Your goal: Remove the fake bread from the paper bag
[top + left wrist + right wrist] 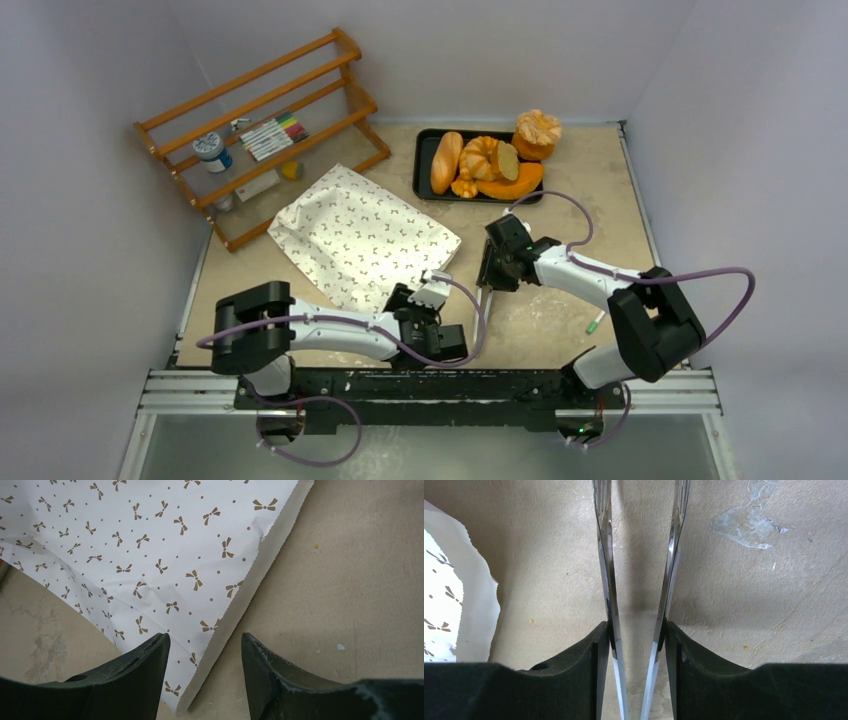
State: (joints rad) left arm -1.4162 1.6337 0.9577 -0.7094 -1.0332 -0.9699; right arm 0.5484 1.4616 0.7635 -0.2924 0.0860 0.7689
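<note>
The paper bag (355,235) lies flat on the table, off-white with small dark bow marks. No bread shows inside it. My left gripper (405,298) is open at the bag's near corner. In the left wrist view the bag (150,555) has its serrated mouth edge running between the spread jaws of that gripper (205,650), which hold nothing. My right gripper (492,272) is to the right of the bag. In the right wrist view this gripper (637,630) is shut on metal tongs (606,555), whose two arms stand apart over bare table, with the bag's edge (444,605) at far left.
A black tray (420,165) at the back holds several fake breads (447,160), one more resting on its right corner (538,132). A wooden rack (260,130) with markers and a jar stands at back left. A small green-tipped pen (595,322) lies near the right arm.
</note>
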